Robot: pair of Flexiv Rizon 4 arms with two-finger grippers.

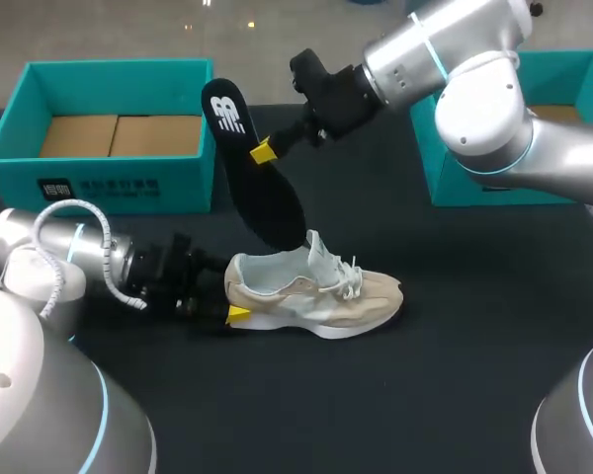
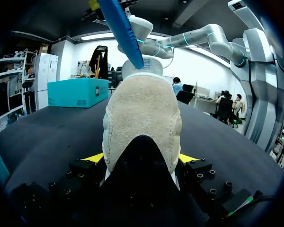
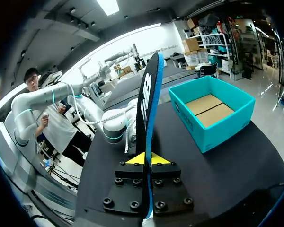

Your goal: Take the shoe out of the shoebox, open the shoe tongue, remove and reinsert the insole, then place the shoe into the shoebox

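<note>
My left claw (image 1: 233, 314) is closed on the heel of the shoe (image 1: 311, 291), one yellow tip on each side of it. In the left wrist view those tips sit flat against the two sides of the heel, with the shoe (image 2: 142, 118) running straight out ahead of the claw (image 2: 142, 158). The shoe is a beige and white sneaker with white laces. It stands upright on its sole on the black counter (image 1: 395, 405), with its heel toward my left arm and its toe toward my right side.

My right claw (image 1: 263, 151) pinches the insole (image 1: 252, 163) across its thickness at one side edge, roughly midway along its length. The insole is black on top and hangs steeply tilted above the shoe. Its upper end is near the shoebox (image 1: 109, 69), and its lower end comes down at the shoe's opening, just behind the raised tongue. I cannot tell whether that end touches the shoe. In the right wrist view the insole (image 3: 149, 94) stands on edge between my two yellow tips, which pinch it from both sides at the claw (image 3: 146, 160). Its blue underside (image 2: 120, 28) shows in the left wrist view.

The teal shoebox (image 3: 217, 135) is open, with brown cardboard lying in its bottom. It stands at the far left of the counter, apart from the shoe. A second teal box (image 1: 573, 193) stands at the far right, partly behind my right arm.
</note>
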